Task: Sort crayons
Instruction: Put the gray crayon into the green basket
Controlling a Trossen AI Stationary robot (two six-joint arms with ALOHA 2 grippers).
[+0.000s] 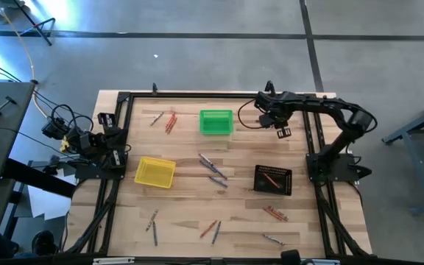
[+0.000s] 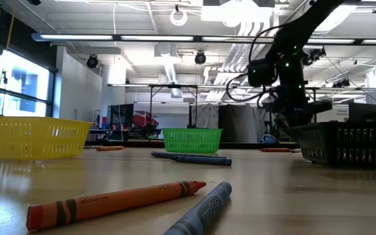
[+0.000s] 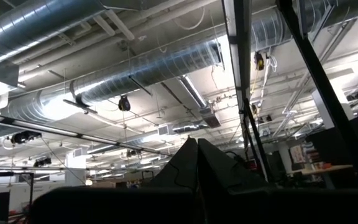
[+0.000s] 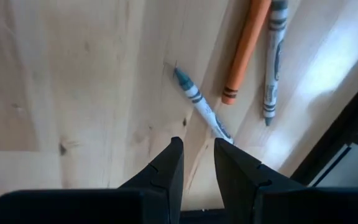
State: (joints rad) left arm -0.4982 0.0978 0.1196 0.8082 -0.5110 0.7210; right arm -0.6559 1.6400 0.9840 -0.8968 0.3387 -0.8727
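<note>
Three crayons (image 4: 247, 50) under open right hand (image 4: 197, 155); three baskets (image 1: 216, 122); left hand closed.

Two dark jointed arms, black looping cables, tapered black fingers (image 4: 169, 171)

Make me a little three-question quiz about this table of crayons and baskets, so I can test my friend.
1. Pick one: which basket has an orange crayon lying in it? A green, B yellow, C black.
2. True or false: the right arm's fingers are clamped on a crayon.
3. Count: how many mesh baskets stand on the table?

Key:
1. C, the black basket.
2. False. The fingers stand slightly apart with nothing between them, and the crayons lie on the wood beyond them.
3. Three.
</note>
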